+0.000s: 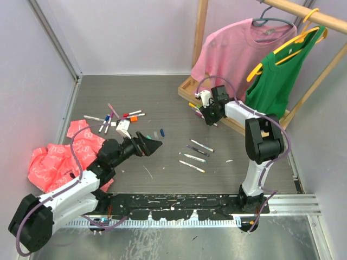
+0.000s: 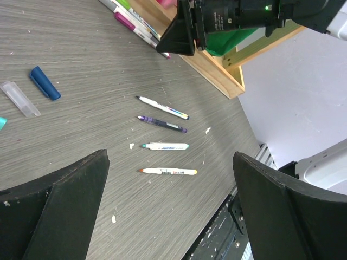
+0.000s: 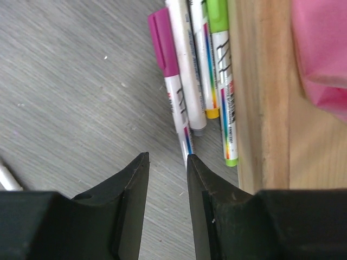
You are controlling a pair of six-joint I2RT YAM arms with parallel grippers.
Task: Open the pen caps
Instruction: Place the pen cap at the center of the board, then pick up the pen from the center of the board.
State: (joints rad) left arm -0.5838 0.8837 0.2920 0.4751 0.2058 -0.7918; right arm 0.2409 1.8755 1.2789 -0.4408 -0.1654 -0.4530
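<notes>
Four uncapped slim pens (image 1: 195, 154) lie in a row mid-table; they also show in the left wrist view (image 2: 165, 146). A blue cap (image 2: 45, 83) and a clear cap (image 2: 20, 99) lie loose to their left. My left gripper (image 1: 149, 145) hovers wide open and empty above the table near them (image 2: 171, 206). Several capped pens lie against the wooden rack base: one with a magenta cap (image 3: 165, 49), one with a green cap (image 3: 217, 16). My right gripper (image 3: 167, 157) is low just beside the magenta-capped pen's tail, jaws narrowly apart and empty; it also shows in the top view (image 1: 209, 115).
More pens and caps lie in a cluster (image 1: 116, 116) at the back left. A pink cloth (image 1: 54, 157) lies by the left arm. A wooden clothes rack (image 1: 238, 125) with a pink shirt (image 1: 238, 51) and a green top (image 1: 282, 76) stands at the back right.
</notes>
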